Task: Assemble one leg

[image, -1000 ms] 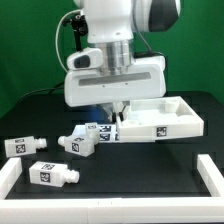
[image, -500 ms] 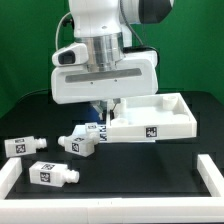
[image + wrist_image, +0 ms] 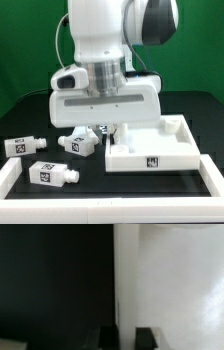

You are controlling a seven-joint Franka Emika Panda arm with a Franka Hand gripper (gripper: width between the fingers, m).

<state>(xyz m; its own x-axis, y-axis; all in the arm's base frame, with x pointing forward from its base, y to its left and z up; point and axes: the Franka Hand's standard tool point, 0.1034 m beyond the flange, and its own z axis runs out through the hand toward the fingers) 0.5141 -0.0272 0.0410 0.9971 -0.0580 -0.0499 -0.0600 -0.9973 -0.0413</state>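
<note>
The large white square tabletop (image 3: 150, 152) with a raised rim lies at the exterior view's right. My gripper (image 3: 112, 128) is shut on its left rim, mostly hidden under the white hand. In the wrist view the gripper (image 3: 126, 332) straddles the tabletop's (image 3: 170, 286) rim, one dark finger (image 3: 147, 338) on each side. Three legs lie on the black table: one leg (image 3: 18, 146) at far left, one leg (image 3: 55, 172) near the front, one leg (image 3: 80, 142) just left of my gripper. A fourth leg does not show clearly.
A white rail (image 3: 8, 180) runs along the front left and another rail (image 3: 212, 176) at the front right. A green backdrop stands behind the black table.
My gripper and the tabletop have moved together toward the front of the table. The tabletop has turned slightly. The legs have not moved.
</note>
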